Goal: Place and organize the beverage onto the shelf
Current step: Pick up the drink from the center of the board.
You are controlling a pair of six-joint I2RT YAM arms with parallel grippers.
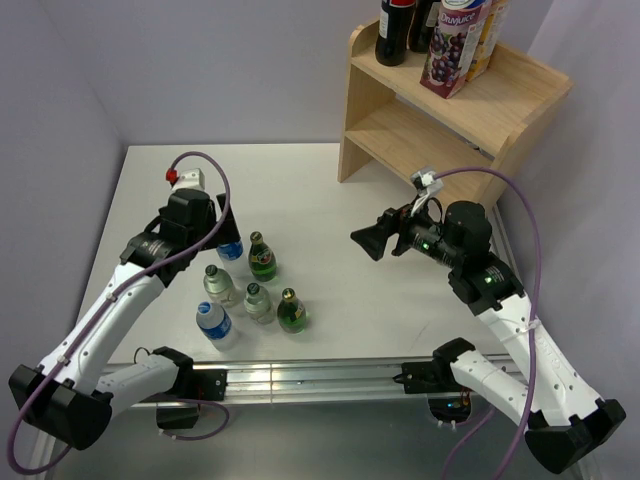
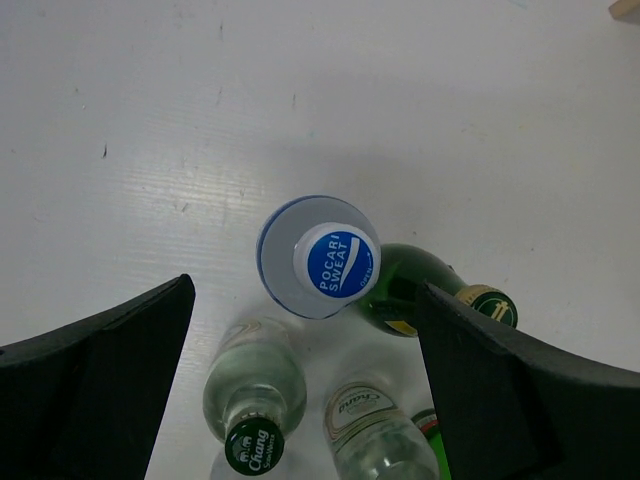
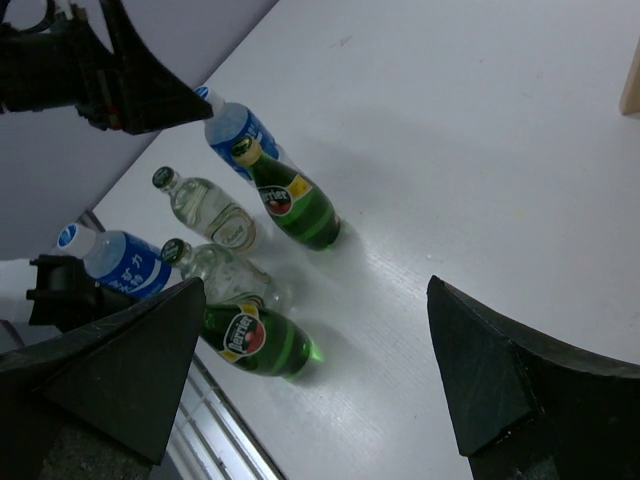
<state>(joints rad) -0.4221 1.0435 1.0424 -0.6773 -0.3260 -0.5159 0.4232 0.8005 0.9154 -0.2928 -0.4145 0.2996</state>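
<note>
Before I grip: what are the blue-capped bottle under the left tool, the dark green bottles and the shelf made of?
The blue-capped Pocari Sweat bottle looks like translucent plastic with a matte printed screw cap. The dark green bottles are probably glass: glossy, sharp highlights, slim necks. The light two-tier shelf looks like pale bare wood, grain visible.

**Surface**: white, rectangular.
- Left of centre, a close cluster of six upright bottles:
  - blue-labelled plastic bottle, farthest back
  - green glass bottle, just beside it
  - clear glass bottle
  - second clear glass bottle
  - second green glass bottle
  - second blue-labelled plastic bottle, nearest the front edge
- Far right corner: wooden shelf, two tiers.
  - Upper tier: two dark cola bottles, purple juice carton, and another carton behind it.
</note>
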